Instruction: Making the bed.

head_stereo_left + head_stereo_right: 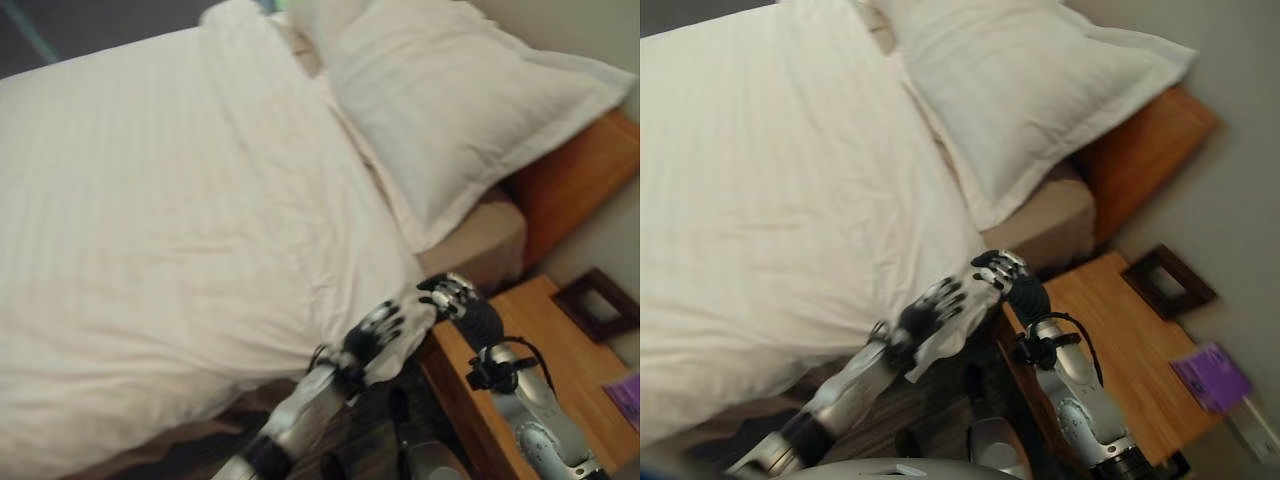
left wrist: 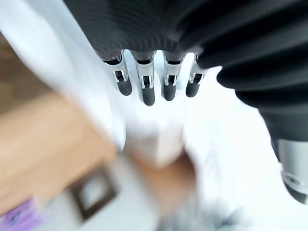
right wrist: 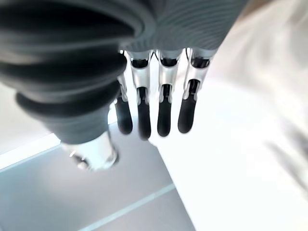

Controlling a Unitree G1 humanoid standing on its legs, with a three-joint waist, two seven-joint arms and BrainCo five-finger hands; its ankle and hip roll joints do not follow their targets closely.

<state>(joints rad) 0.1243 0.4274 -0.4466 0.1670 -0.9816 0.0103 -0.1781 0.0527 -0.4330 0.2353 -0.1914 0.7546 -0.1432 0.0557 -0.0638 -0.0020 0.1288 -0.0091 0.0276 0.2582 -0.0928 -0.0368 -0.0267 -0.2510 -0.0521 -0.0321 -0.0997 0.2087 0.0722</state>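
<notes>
A white striped duvet (image 1: pixel 170 200) covers the bed, and a white pillow (image 1: pixel 450 100) lies at the head against the wooden headboard (image 1: pixel 580 180). My left hand (image 1: pixel 375 335) is at the duvet's near corner by the bedside, fingers spread open on the cloth, and a flap of it (image 1: pixel 930 355) hangs below the palm. My right hand (image 1: pixel 455 295) is just beside it at the same corner. Its fingers (image 3: pixel 163 108) are partly curled and rest against the white cloth (image 3: pixel 240 144). In the left wrist view, my fingers (image 2: pixel 147 86) point at the white fabric (image 2: pixel 226 144).
A wooden nightstand (image 1: pixel 530 350) stands right of the bed, close under my right arm. It carries a dark picture frame (image 1: pixel 598 302) and a purple item (image 1: pixel 1210 375). The tan mattress side (image 1: pixel 490 240) shows below the pillow. A wall rises behind the headboard.
</notes>
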